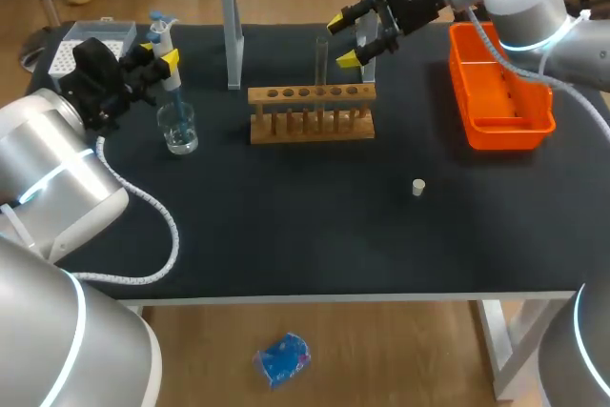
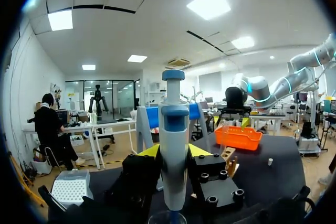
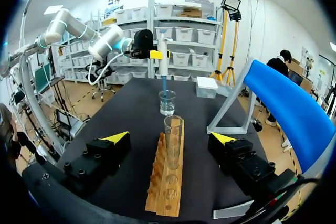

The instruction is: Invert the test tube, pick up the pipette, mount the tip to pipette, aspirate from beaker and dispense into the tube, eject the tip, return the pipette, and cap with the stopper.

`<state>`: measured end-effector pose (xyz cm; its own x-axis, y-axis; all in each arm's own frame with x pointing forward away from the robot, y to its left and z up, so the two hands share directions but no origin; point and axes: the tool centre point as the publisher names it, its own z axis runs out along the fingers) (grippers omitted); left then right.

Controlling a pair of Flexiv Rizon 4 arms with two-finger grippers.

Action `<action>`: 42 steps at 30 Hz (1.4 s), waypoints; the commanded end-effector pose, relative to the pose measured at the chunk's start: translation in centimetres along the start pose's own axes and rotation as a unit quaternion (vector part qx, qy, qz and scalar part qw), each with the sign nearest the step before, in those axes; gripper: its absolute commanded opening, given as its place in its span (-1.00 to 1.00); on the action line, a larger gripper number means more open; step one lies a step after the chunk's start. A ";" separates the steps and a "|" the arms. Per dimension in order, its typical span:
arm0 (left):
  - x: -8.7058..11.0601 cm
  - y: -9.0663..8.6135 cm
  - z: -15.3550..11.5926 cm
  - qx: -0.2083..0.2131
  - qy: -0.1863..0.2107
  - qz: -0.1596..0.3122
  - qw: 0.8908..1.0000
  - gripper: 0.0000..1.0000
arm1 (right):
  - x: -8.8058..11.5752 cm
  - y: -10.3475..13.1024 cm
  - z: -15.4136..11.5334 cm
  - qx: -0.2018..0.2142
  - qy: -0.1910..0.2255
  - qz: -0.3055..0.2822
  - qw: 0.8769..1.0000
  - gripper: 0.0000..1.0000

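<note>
My left gripper [image 1: 162, 50] is clamped on the pipette [image 2: 174, 124], one yellow finger on each side of its barrel just under the head. The pipette stands upright with its tip down in the beaker [image 1: 179, 129], at nine o'clock from the wooden rack [image 1: 312, 119]. I judge this to be the aspirate step.

The pipette looks like light, stiff plastic, so the barrel grip suits it. The slim tip could bend if it is pressed against the beaker's floor.

My right gripper [image 1: 343, 41] is spread wide and holds nothing. It hovers at twelve o'clock of the rack, with the test tube [image 3: 173, 140] just ahead of its fingers and untouched. The tube stands upright in a rack hole. It is thin, slick glass and sits loose, so I would pinch it gently above the rack.

The stopper [image 1: 417, 187] lies alone at four o'clock from the rack. It is small and light, and likely to roll.
</note>
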<state>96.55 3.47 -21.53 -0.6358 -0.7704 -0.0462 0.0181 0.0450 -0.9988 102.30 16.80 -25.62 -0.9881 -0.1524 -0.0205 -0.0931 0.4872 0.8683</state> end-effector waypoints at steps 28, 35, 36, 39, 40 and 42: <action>-0.3 -3.6 -0.7 -0.003 -0.007 0.025 1.000 -1.00 | -0.2 0.0 -0.1 0.001 0.004 0.000 1.000 1.00; -0.3 -4.5 -0.7 0.000 -0.009 0.033 0.999 -1.00 | -0.2 0.0 -0.1 0.001 0.004 0.000 1.000 1.00; -0.3 -4.6 -0.7 0.001 -0.009 0.034 0.999 -1.00 | -0.2 0.0 -0.1 0.001 0.004 0.000 1.000 1.00; -0.3 -4.8 -0.6 0.002 -0.010 0.036 0.999 -1.00 | -0.2 0.0 -0.1 0.001 0.004 0.000 1.000 1.00; -0.3 -4.8 -0.6 0.002 -0.010 0.037 0.999 -1.00 | -0.2 0.0 -0.1 0.001 0.004 0.000 1.000 1.00; -0.3 -4.9 -0.6 0.002 -0.010 0.037 0.999 -1.00 | -0.2 0.0 -0.1 0.001 0.004 0.000 1.000 1.00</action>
<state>96.18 3.95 -16.77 -0.6177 -0.7770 -0.1211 0.0709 0.0984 -0.9926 102.36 16.81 -25.63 -0.9878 -0.1546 -0.0193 -0.0932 0.4868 0.8685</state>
